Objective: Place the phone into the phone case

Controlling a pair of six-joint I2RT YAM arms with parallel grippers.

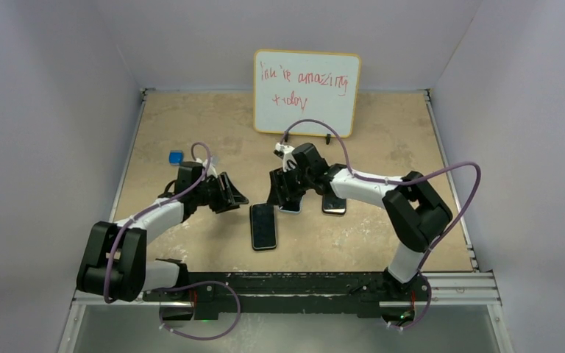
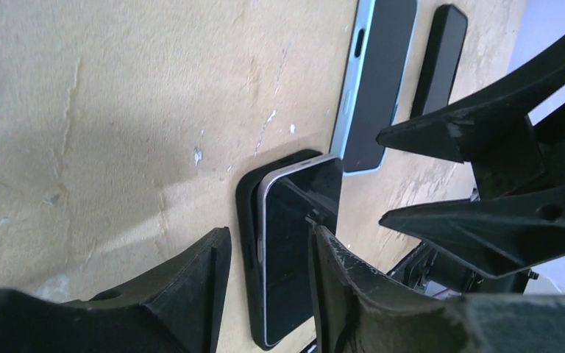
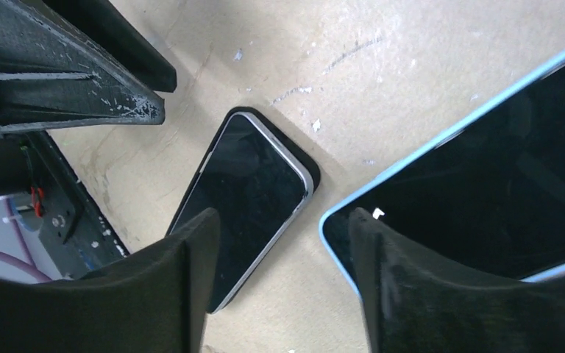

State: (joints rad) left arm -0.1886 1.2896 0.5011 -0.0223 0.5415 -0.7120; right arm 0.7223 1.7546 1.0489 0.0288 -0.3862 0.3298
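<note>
Spread right gripper [image 3: 283, 220] hovers over a corner of the phone case [image 2: 353, 88] holding the phone [image 3: 485, 169]; left gripper [image 2: 271, 232] gapes apart.

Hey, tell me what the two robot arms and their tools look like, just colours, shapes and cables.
The arms match: the left arm and the right arm have chunky black joint housings joined by white links. A purple cable loops loosely along each one. The left tool and the right tool are matte black, each with two wedge-shaped fingers scuffed pale along the edges.
</note>
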